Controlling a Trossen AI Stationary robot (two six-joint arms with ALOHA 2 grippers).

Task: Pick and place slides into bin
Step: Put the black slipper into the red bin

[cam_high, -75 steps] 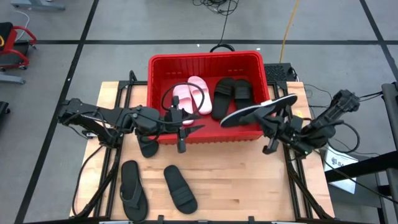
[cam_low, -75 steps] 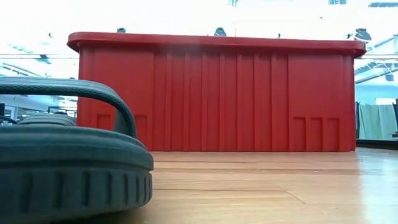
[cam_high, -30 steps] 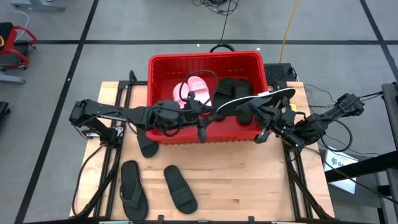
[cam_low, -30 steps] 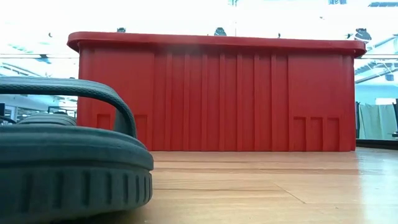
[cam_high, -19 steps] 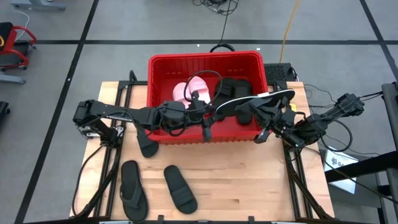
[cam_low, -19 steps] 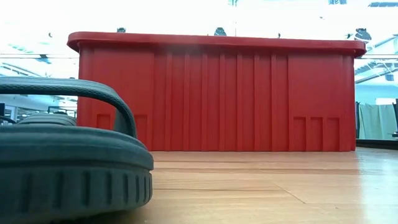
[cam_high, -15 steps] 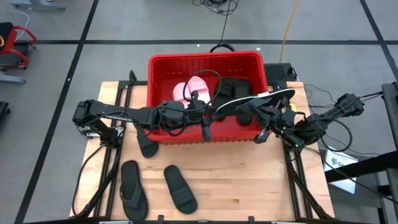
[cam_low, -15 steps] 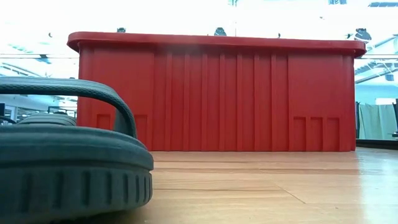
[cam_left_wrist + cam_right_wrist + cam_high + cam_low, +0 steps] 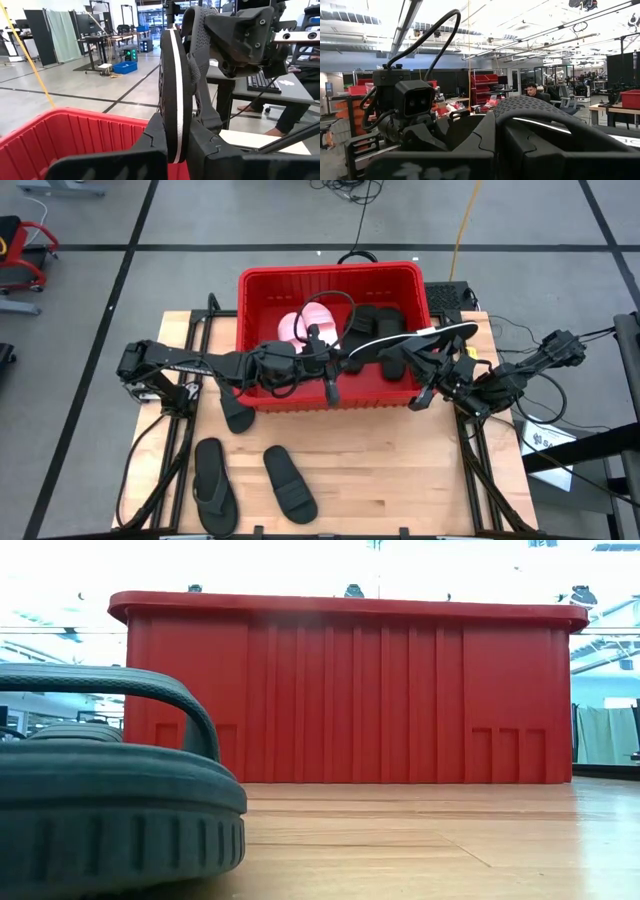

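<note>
Holding one black flat sandal with a pale sole edge (image 9: 412,340) over the large red slotted plastic bin (image 9: 330,275), both arms meet above the bin's 5 o'clock quarter. The right gripper (image 9: 432,372), reaching in from 3 o'clock, is clenched on the sandal's strap end, as the right wrist view shows the strap arched across its fingers. The left gripper (image 9: 337,367), stretched in from 9 o'clock, has its fingers closed on the sandal's other end; the left wrist view shows the sole (image 9: 172,100) edge-on between them. Inside the bin lie a pale pink-white pair of slides (image 9: 305,323) toward 10 o'clock and a black pair of wide-strap slides (image 9: 370,320) toward 1 o'clock. On the pale wooden table (image 9: 400,470) remain a black thong flip-flop (image 9: 213,483) and a black wide-strap slide (image 9: 289,483) at 7 o'clock, with another black sandal (image 9: 236,414) just outside the bin's near wall, partly under the left arm. Judged step: release of the carried sandal into the bin. Recommended practice: one gripper should let go first, so the sandal is not pulled two ways; the other should lower it clear of the rim and over bare floor before opening. Risk: the sole is tilted and could catch on the near wall.
</note>
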